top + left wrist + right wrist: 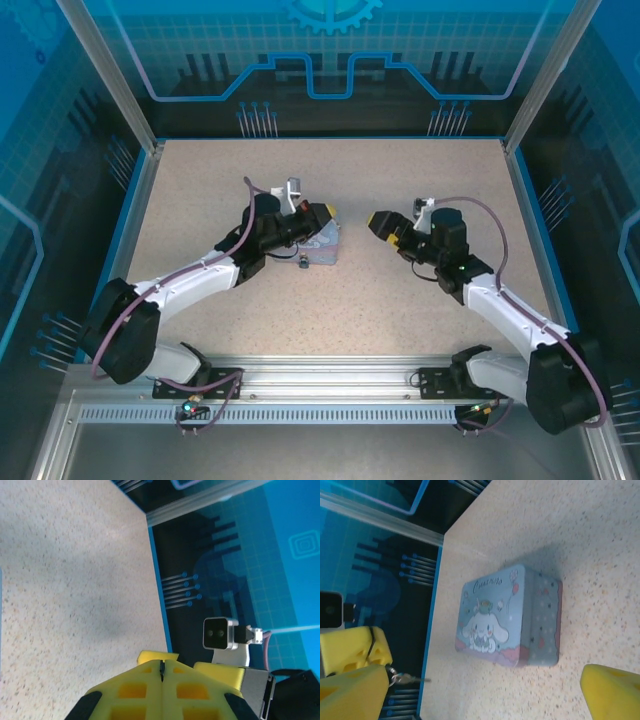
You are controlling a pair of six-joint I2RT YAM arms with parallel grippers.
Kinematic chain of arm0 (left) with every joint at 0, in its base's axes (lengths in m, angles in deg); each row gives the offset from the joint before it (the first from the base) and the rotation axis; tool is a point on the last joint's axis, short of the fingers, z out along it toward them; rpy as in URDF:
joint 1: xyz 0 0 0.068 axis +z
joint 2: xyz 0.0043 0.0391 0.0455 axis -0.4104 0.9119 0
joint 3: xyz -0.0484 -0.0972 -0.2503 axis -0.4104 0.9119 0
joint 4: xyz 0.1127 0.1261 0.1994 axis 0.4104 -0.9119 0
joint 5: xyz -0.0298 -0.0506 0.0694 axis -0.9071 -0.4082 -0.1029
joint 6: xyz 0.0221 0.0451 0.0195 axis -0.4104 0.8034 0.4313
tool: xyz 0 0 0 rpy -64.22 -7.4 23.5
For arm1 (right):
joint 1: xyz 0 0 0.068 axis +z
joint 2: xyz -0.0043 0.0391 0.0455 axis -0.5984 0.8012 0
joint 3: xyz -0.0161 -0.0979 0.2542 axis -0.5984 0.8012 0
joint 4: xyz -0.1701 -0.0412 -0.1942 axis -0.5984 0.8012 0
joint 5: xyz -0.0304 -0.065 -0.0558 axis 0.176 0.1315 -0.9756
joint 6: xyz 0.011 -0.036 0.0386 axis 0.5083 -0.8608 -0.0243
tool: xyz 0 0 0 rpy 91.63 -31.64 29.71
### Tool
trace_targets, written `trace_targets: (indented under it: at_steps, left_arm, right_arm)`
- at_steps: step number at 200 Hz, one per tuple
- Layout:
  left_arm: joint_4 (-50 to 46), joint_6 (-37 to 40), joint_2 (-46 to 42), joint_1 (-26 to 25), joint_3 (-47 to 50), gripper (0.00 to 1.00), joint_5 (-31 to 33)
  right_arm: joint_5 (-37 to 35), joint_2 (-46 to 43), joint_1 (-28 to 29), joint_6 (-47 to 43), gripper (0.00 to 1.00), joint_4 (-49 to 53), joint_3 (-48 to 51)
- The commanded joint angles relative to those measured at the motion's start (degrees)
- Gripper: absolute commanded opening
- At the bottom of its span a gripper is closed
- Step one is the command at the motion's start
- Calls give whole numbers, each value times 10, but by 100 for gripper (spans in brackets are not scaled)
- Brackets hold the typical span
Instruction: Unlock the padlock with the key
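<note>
My left gripper [328, 213] hangs just over the far side of the pale blue tin [325, 247]. Its yellow pads are shut [161, 666] with a thin dark sliver pinched between them. In the right wrist view a small key [410, 679] on a ring dangles beside those left fingers [350, 647]. A tiny dark thing, apparently the padlock [303, 262], lies at the middle of the tin's near edge, too small to make out. My right gripper [380, 224] stands to the right of the tin, apart from it. It is wide open [485, 676] with nothing between its fingers.
The tin [505, 617] with the white cartoon character lies mid-table, its lid turned toward the right wrist camera. Blue-edged walls [140, 190] ring the speckled table. Open tabletop stretches in front of the tin and on both sides of the arms.
</note>
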Motion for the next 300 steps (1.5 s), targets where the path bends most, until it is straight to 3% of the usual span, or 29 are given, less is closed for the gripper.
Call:
trace_targets:
  at_steps: [1, 13, 53, 92, 153, 180, 300]
  left_arm:
    - [63, -15, -12, 3, 11, 0, 60]
    - [81, -22, -8, 3, 10, 0, 76]
    - [141, -40, 20, 3, 0, 0, 112]
    - [183, -64, 42, 3, -6, 0, 131]
    - [197, -75, 33, 3, -4, 0, 148]
    - [201, -77, 30, 2, -3, 0, 149]
    - [213, -86, 33, -2, -2, 0, 156]
  right_arm:
    - [-69, 19, 24, -2, 100, 5, -63]
    - [-83, 34, 29, 4, 100, 8, -78]
    - [-5, 118, 27, 76, 100, -147, -107]
    - [14, 174, 55, 131, 96, -295, -110]
    - [27, 203, 93, 137, 59, -339, -135]
    - [21, 207, 107, 140, 48, -343, -133]
    - [13, 214, 115, 145, 23, -350, -113]
